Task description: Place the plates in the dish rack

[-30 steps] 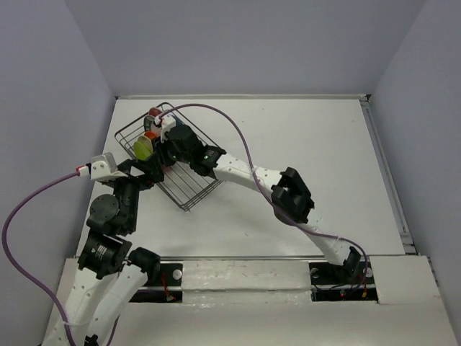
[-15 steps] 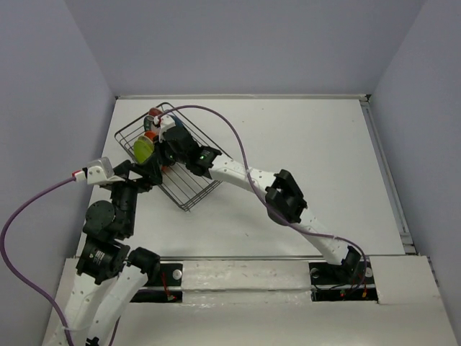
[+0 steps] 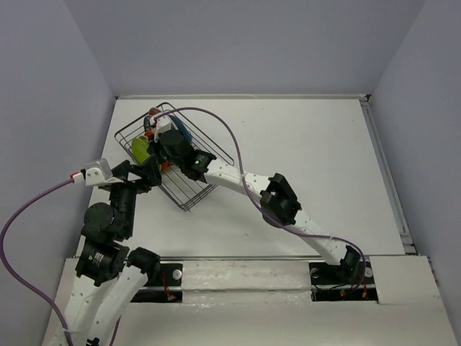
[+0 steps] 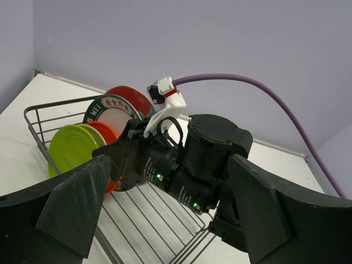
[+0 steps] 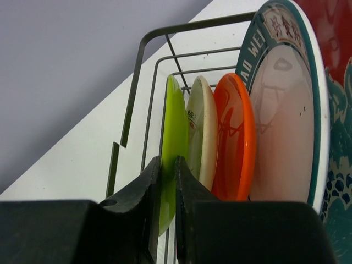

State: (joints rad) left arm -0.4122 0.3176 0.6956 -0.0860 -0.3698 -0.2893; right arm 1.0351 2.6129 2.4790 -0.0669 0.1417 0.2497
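The dish rack (image 3: 189, 189) stands at the table's left, a dark wire basket. My right gripper (image 5: 168, 165) is shut on the lime green plate (image 5: 175, 126), which stands on edge at the rack's near-left end (image 3: 140, 149). Beside it stand the speckled beige plate (image 5: 202, 126), the orange plate (image 5: 236, 137), the teal-rimmed white plate (image 5: 286, 121) and the red plate (image 5: 335, 33). I can partly make out the dark blue plate. My left gripper (image 4: 170, 203) is open and empty, just outside the rack's near side, facing the right wrist (image 4: 203, 159).
The right arm (image 3: 277, 202) stretches diagonally across the table from the near right into the rack. Its purple cable (image 3: 230, 137) arches over the rack's right side. Grey walls close the table on the left, back and right.
The right arm has reached further left into the rack, carrying the lime plate toward the rack's left end and turning it more edge-on. The left gripper has drawn back slightly.
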